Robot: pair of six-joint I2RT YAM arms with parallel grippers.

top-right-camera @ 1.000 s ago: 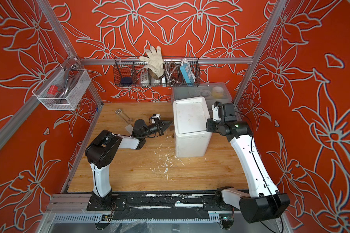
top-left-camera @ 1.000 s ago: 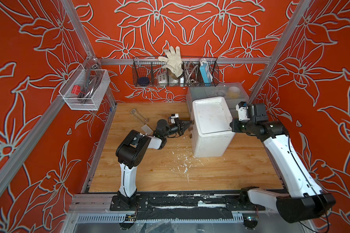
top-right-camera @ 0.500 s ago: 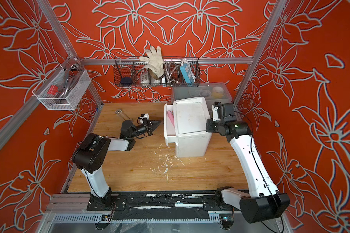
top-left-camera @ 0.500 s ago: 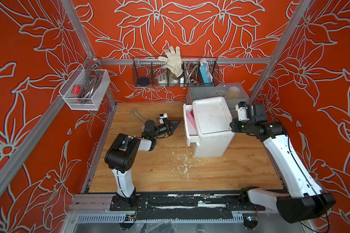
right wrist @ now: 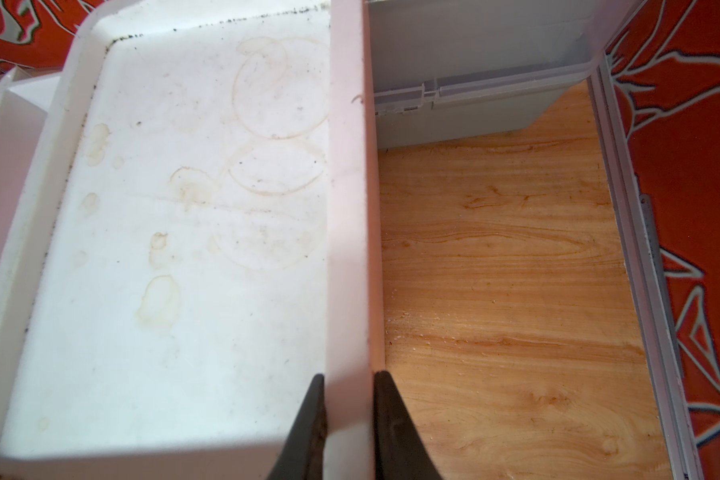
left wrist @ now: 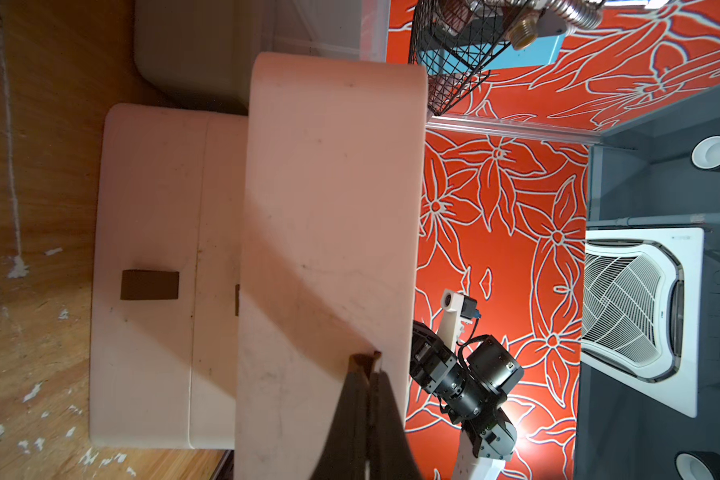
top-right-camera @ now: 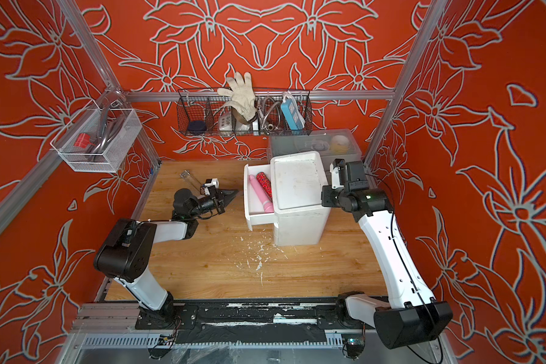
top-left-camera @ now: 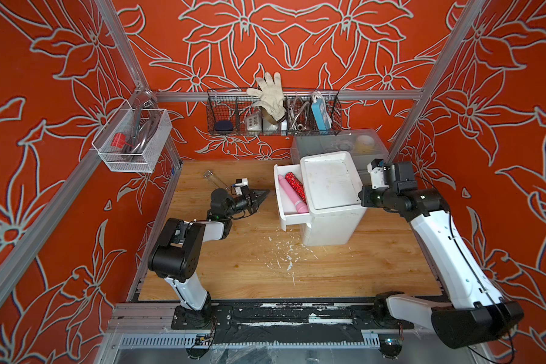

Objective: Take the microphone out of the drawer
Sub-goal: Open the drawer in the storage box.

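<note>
The top drawer [top-left-camera: 293, 216] of a white cabinet [top-left-camera: 328, 182] on the wooden table [top-left-camera: 249, 271] stands pulled out, with a pink microphone [top-left-camera: 290, 193] lying inside beside a red glittery cylinder [top-left-camera: 297, 186]. The left gripper [top-left-camera: 266, 192] is at the drawer front, jaws closed on its brown pull tab. The right gripper [right wrist: 346, 384] has its jaws clamped on the rim of the cabinet's top.

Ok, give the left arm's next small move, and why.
Probably open the left hand and lift it over the drawer: it stands open, pink microphone inside, that hand is shut on its pull tab, and the right hand clamps the cabinet.
</note>
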